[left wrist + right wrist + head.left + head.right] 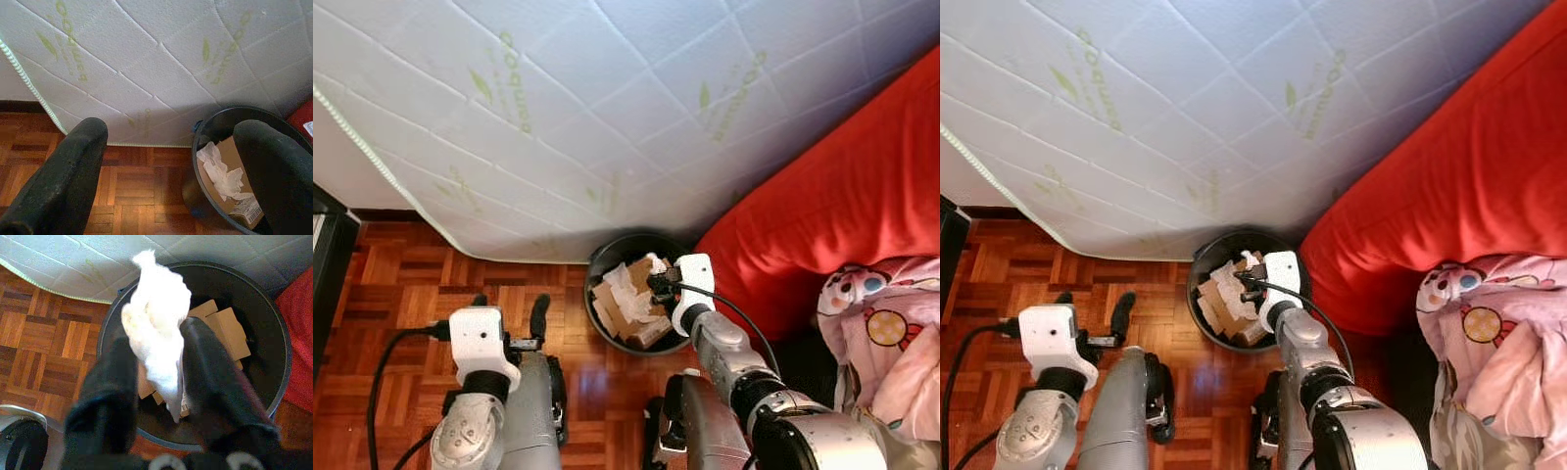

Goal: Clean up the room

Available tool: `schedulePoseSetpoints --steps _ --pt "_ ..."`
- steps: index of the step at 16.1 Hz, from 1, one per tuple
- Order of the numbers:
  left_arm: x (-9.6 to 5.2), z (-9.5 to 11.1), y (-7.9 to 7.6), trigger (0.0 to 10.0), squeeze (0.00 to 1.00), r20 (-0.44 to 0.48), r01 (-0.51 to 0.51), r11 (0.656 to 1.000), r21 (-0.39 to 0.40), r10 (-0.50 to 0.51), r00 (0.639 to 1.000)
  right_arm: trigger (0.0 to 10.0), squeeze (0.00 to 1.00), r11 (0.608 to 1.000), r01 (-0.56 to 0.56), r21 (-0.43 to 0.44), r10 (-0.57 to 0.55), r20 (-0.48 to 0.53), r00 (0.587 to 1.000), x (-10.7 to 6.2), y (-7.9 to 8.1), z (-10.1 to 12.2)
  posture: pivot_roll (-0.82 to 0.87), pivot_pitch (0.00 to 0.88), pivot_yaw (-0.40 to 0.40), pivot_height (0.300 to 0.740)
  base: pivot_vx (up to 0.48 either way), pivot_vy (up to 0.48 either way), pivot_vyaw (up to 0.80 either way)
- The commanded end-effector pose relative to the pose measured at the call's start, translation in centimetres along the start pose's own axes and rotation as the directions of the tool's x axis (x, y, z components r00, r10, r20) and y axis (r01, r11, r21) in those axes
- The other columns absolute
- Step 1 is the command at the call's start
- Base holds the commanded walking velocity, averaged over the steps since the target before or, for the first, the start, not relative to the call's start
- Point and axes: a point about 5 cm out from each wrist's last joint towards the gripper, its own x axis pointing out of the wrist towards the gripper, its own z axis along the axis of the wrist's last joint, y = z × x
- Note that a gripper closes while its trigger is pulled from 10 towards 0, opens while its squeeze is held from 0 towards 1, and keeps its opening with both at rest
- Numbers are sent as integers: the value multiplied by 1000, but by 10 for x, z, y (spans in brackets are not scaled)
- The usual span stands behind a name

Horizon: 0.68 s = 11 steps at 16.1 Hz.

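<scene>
A black round bin (603, 257) stands on the parquet floor against a white mattress. It holds cardboard pieces (625, 311) and crumpled paper. My right gripper (658, 282) hangs over the bin's rim, shut on a white crumpled tissue (159, 328); the tissue sticks out between the two black fingers (208, 367) right above the bin's opening (264, 308). My left gripper (509, 308) hovers over the floor to the left of the bin, open with nothing between its fingers (73, 166).
The white quilted mattress (607, 117) leans across the back. A red cushion or sofa (842, 206) rises at the right, with a pink printed cloth (891, 333) below it. Dark furniture (328, 264) stands at the far left. Parquet floor (401, 284) lies open to the left.
</scene>
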Motion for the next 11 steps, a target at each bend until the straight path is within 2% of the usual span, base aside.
schedulePoseSetpoints --steps 1,9,10,11 --pt "-6 -3 -2 10000 0 -42 0 1000 12 1 999 10000 1000 1000 12 12 -11 -45 999 -4 -4 -13 156 468 -137 633 0 0 0" --pt "-4 -1 -1 10000 0 -53 11 1000 18 -10 999 10000 1000 1000 10 20 -9 -39 999 -4 -4 -11 152 463 -121 633 0 0 0" --pt "-4 -1 -1 10000 0 -56 11 1000 17 -10 998 10000 898 1000 14 15 -13 -40 999 -4 -6 -11 152 463 -121 633 0 0 0" --pt "-4 -3 -1 10000 0 -63 10 1000 15 -9 998 10000 0 999 25 25 -24 -33 999 -5 -10 -12 147 457 -120 633 0 0 0"
